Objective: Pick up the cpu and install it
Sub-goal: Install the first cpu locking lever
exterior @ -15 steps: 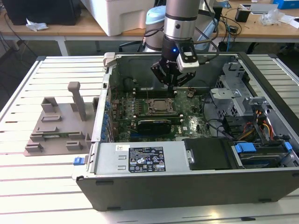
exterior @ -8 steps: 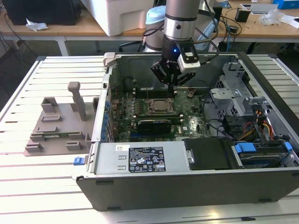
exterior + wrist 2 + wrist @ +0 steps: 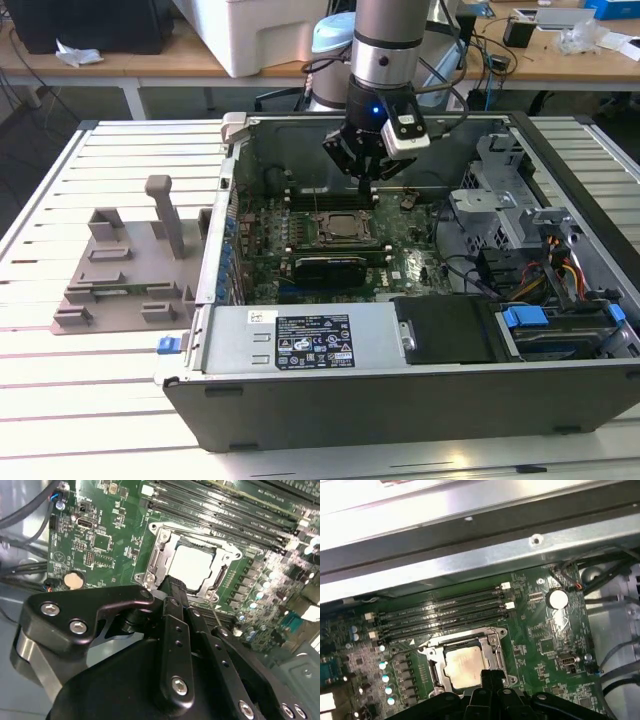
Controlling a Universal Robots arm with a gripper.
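The cpu (image 3: 192, 564), a flat square chip with a pale metal top, lies inside the silver-framed socket (image 3: 156, 555) on the green motherboard; the first wrist view has it at cpu (image 3: 464, 664). My gripper (image 3: 172, 584) hangs just above the socket's edge, its black fingers closed together with nothing between them. In the first wrist view the gripper (image 3: 491, 674) overlaps the chip's near edge. In the exterior view the gripper (image 3: 366, 188) hovers over the socket (image 3: 345, 231) inside the open computer case (image 3: 400, 400).
Memory slots (image 3: 445, 612) run along the socket's far side. A grey plastic tray (image 3: 120, 270) sits on the slatted table at the exterior view's left. A drive cage and cables (image 3: 530, 250) fill the case's right side, and a black cover (image 3: 445, 330) lies near its front wall.
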